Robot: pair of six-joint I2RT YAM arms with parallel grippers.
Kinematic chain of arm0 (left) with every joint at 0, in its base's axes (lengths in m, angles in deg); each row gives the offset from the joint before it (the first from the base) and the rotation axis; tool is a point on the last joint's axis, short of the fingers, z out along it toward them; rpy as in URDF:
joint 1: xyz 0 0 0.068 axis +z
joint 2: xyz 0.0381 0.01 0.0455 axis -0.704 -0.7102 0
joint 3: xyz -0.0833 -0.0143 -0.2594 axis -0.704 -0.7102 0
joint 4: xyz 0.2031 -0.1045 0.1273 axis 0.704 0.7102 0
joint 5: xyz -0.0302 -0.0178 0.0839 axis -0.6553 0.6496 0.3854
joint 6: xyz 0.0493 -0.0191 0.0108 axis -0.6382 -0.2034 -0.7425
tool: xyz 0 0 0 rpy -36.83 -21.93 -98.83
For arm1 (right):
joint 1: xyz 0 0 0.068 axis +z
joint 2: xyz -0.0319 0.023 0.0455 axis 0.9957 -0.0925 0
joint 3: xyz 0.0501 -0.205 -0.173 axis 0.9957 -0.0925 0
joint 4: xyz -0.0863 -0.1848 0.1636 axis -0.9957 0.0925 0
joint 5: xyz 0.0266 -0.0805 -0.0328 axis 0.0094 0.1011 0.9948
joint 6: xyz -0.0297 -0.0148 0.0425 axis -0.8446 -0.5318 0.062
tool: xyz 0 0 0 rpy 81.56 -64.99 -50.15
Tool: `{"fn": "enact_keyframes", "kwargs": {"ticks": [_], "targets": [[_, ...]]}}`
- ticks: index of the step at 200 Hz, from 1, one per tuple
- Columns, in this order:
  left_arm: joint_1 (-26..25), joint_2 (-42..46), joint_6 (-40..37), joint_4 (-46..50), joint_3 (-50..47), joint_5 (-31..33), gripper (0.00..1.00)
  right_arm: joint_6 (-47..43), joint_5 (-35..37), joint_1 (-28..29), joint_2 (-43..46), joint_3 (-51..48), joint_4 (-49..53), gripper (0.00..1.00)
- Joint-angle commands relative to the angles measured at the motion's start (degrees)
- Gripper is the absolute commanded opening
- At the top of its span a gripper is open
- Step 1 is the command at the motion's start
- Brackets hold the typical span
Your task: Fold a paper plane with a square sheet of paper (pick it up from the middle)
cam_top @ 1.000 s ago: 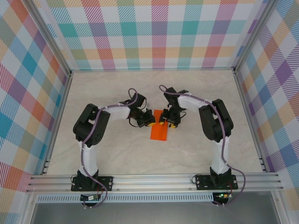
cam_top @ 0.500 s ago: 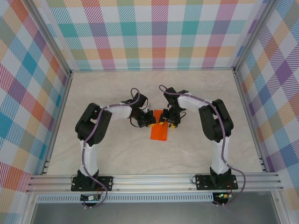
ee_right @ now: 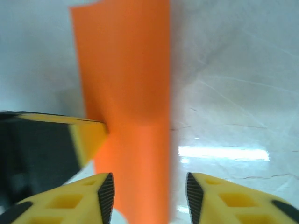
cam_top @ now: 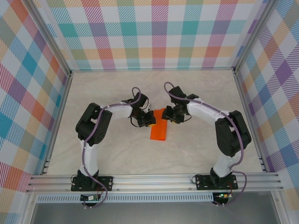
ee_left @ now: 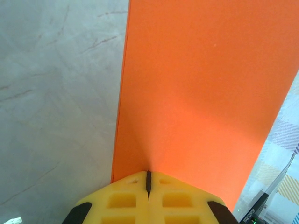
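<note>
My left arm reaches in bent, its left pincer (cam_top: 148, 120) pressed together with the tips on the folded orange paper (cam_top: 158, 129), which lies mid-table (cam_top: 117, 154). My right pincer (cam_top: 174, 115) is spread over the paper's far right edge. Since a second ago, my right elbow has swung outward; the paper has stayed put.

1. The left arm (cam_top: 96, 125) bends at the elbow and reaches inward; its pincer (ee_left: 148, 175) has both yellow fingers pressed together on the edge of the square sheet of paper (ee_left: 196, 93).
2. The right arm (cam_top: 224, 126) reaches inward opposite it; its pincer (ee_right: 147, 184) stands with jaws apart, straddling the sheet.
</note>
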Motion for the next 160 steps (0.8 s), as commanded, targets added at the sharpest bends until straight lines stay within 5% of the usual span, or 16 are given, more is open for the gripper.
{"fn": "enact_keyframes", "kwargs": {"ticks": [1,35,160], "targets": [[-0.46,-5.20,-0.82,8.34,-2.12,6.56,0.00,0.62,-6.42,0.15,0.45,-1.42,-7.50,0.32],[-0.46,-5.67,-0.76,9.02,-2.06,7.18,0.00,0.86,-13.13,0.15,-4.80,0.60,-11.23,0.00],[-0.55,-6.62,2.45,11.93,-3.83,11.38,0.00,-3.08,-13.88,0.06,-12.71,-1.02,-10.82,0.00]]}}
